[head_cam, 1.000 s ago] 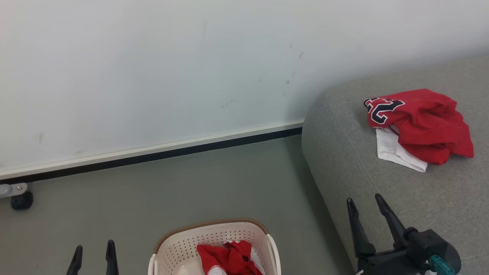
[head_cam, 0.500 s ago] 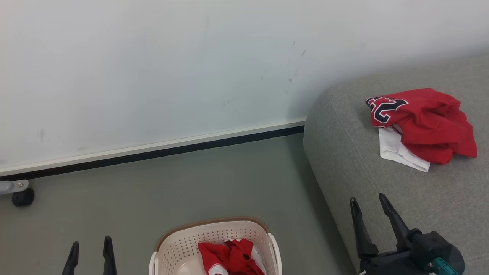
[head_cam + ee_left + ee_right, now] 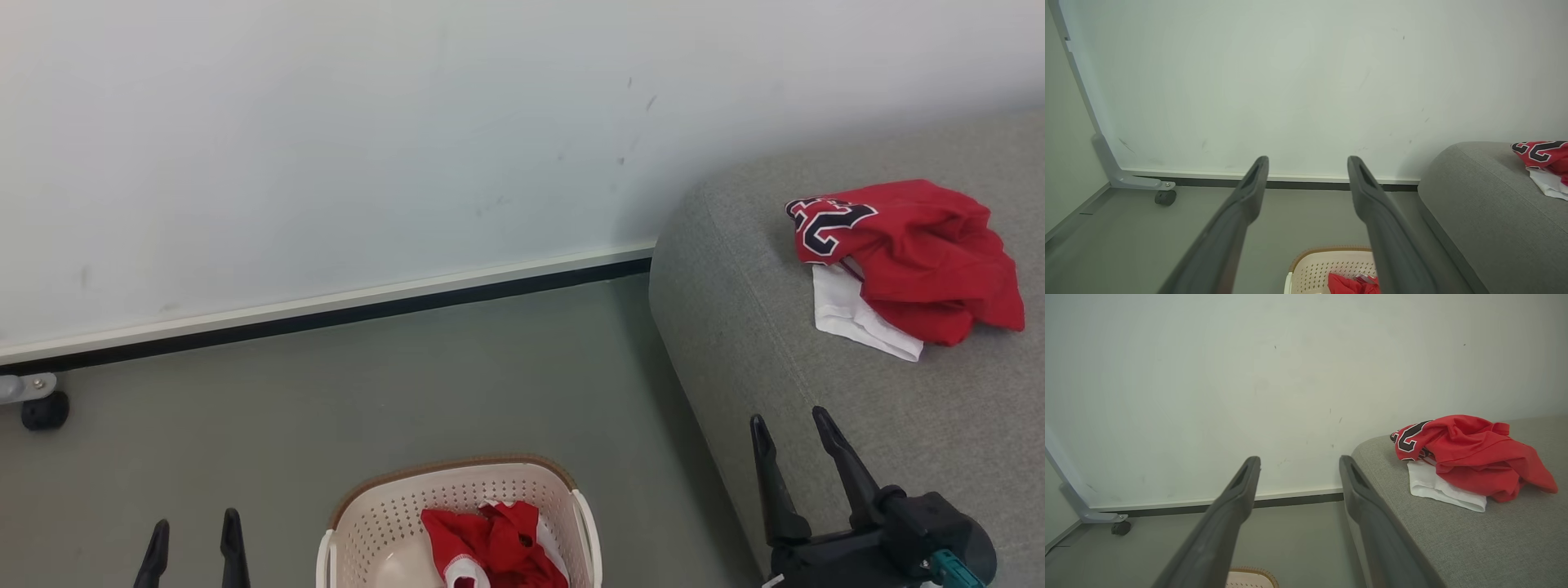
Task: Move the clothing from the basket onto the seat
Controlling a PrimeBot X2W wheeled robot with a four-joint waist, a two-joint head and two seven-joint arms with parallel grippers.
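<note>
A red jersey (image 3: pixel 914 249) with navy-and-white lettering and a white panel lies crumpled on the grey seat (image 3: pixel 816 376) at the right; the jersey (image 3: pixel 1470 457) and seat (image 3: pixel 1474 543) also fill the right of the right wrist view. A red white-trimmed piece (image 3: pixel 490 547) lies in the cream basket (image 3: pixel 384 523) on the floor at the bottom centre. My right gripper (image 3: pixel 792 423) stands open and empty over the seat's front edge, below the jersey. At the lower left my left gripper (image 3: pixel 194 527) is open and empty, left of the basket (image 3: pixel 1327 265).
A white wall with a dark baseboard (image 3: pixel 326 322) runs behind. A grey metal frame foot with a black caster (image 3: pixel 41 408) stands at the far left by the wall. Grey-green floor (image 3: pixel 408 392) lies between wall, basket and seat.
The whole picture has shifted slightly, so the camera has moved. Both grippers stay open and empty; the jersey and the basket have not moved.
</note>
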